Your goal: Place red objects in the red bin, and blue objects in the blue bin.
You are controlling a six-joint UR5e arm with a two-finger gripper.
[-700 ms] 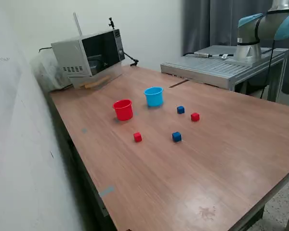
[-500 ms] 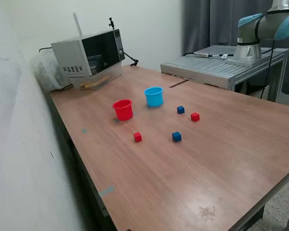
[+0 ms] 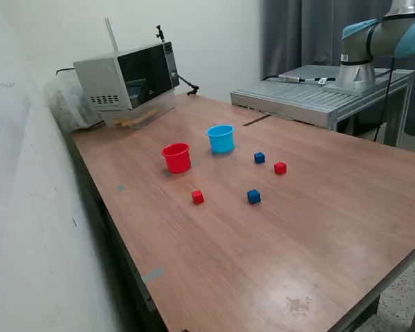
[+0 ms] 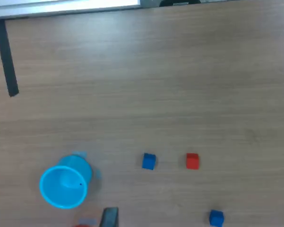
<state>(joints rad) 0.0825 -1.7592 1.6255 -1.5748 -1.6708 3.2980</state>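
In the exterior view the red bin (image 3: 176, 158) and the blue bin (image 3: 221, 138) stand upright side by side on the wooden table (image 3: 318, 228). One red cube (image 3: 197, 197) lies in front of the red bin, another red cube (image 3: 280, 167) further toward the exterior view's right. Two blue cubes (image 3: 259, 158) (image 3: 253, 196) lie between them. The wrist view looks down from high up on the blue bin (image 4: 64, 185), a blue cube (image 4: 148, 161), a red cube (image 4: 192, 161) and a second blue cube (image 4: 216, 217). My gripper (image 4: 200, 220) shows only as two dark fingertips (image 4: 110, 217) far apart at the picture's edge, holding nothing.
A microwave (image 3: 128, 75) sits at the table's far corner by the wall. A grey metal stand (image 3: 318, 97) carrying the arm's base (image 3: 363, 48) adjoins the table at the exterior view's right. A strip of black tape (image 4: 6, 59) lies on the table.
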